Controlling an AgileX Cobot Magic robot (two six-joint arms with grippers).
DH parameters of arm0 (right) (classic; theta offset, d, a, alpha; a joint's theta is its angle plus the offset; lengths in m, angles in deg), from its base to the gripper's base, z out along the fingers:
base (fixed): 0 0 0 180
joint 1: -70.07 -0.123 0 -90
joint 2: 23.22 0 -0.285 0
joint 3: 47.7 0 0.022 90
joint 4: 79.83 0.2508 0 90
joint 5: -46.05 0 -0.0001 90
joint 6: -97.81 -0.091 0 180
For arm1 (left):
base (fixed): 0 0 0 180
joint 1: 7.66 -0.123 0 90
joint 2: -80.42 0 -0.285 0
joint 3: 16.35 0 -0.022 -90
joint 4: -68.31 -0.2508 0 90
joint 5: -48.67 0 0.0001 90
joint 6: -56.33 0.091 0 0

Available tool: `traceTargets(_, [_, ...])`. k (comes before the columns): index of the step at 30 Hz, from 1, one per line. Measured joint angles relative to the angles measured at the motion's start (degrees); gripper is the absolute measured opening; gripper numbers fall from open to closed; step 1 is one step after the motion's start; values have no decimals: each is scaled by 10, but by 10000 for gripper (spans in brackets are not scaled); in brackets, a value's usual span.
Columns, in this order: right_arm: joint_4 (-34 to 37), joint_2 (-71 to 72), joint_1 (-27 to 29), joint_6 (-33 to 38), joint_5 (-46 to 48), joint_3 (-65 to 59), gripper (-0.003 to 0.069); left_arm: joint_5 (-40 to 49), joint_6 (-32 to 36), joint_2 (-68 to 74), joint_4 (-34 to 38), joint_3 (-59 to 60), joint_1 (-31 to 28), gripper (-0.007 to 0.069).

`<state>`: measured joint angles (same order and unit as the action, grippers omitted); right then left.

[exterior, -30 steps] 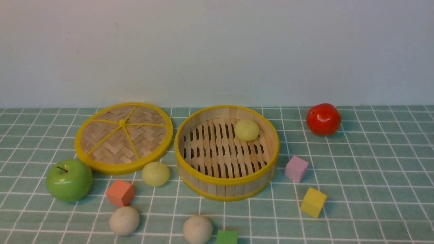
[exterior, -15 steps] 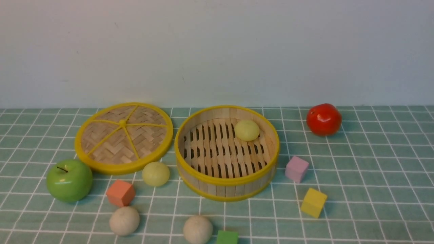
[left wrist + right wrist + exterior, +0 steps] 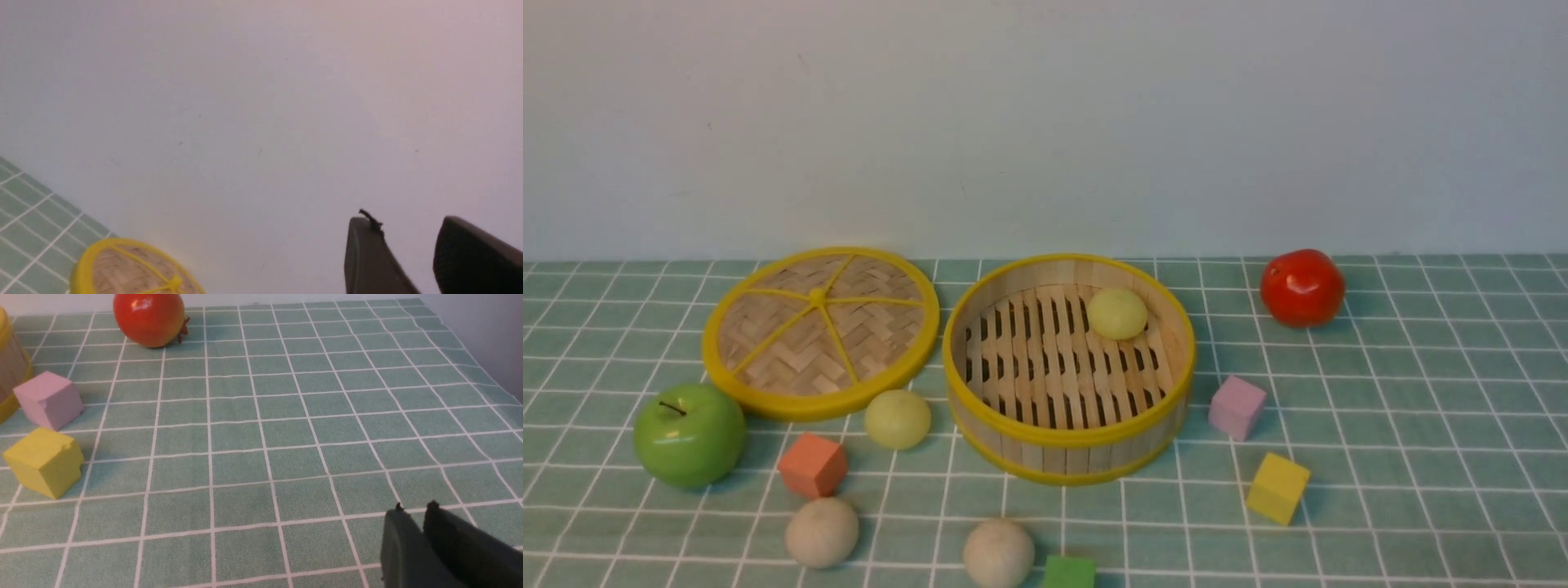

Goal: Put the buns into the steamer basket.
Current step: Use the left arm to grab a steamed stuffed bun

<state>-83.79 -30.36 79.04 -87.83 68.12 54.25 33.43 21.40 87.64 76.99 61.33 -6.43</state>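
Pale yellow-green bun (image 3: 1117, 314) — smooth, round — perhaps touching steamer basket (image 3: 1068, 451) wall.

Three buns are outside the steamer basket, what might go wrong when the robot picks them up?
One cream bun sits close beside the green cube, so a grab may catch the cube too. The loose yellow-green bun lies close between the lid and the steamer basket, which probably leaves tight access. All are round and could roll if nudged.

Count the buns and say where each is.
4. One yellow-green bun lies inside the steamer basket; the other yellow-green bun sits beside the lid; left cream bun and right cream bun lie nearest the camera.
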Motion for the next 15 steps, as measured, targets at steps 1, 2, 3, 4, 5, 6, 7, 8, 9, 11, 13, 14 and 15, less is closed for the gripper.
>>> traceTargets(1, [0,0,0,0,0,0,84,5,-6,2,-5,-15,0,238])
traceTargets(2, [0,0,0,0,0,0,84,14,-14,8,-14,-38,0,238])
traceTargets(3, [0,0,0,0,0,0,84,24,-20,21,-25,-65,0,238])
traceTargets(4, [0,0,0,0,0,0,84,27,-22,24,-25,-72,0,238])
traceTargets(5, [0,0,0,0,0,0,84,50,-34,50,-42,-120,0,238])
traceTargets(6, [0,0,0,0,0,0,84,81,-43,84,-57,-174,0,238])
traceTargets(7, [0,0,0,0,0,0,84,99,-47,106,-63,-199,0,238])
traceTargets(8, [0,0,0,0,0,0,85,134,-53,129,-71,-241,0,238])
traceTargets(9, [0,0,0,0,0,0,87,176,-57,165,-77,-293,0,238])
traceTargets(11, [0,0,0,0,0,0,89,260,-57,215,-87,-356,0,238])
traceTargets(13, [0,0,0,0,0,0,92,354,-46,278,-99,-415,0,238])
traceTargets(14, [0,0,0,0,0,0,94,385,-38,302,-105,-430,0,238])
traceTargets(15, [0,0,0,0,0,0,95,415,-27,329,-114,-442,0,238])
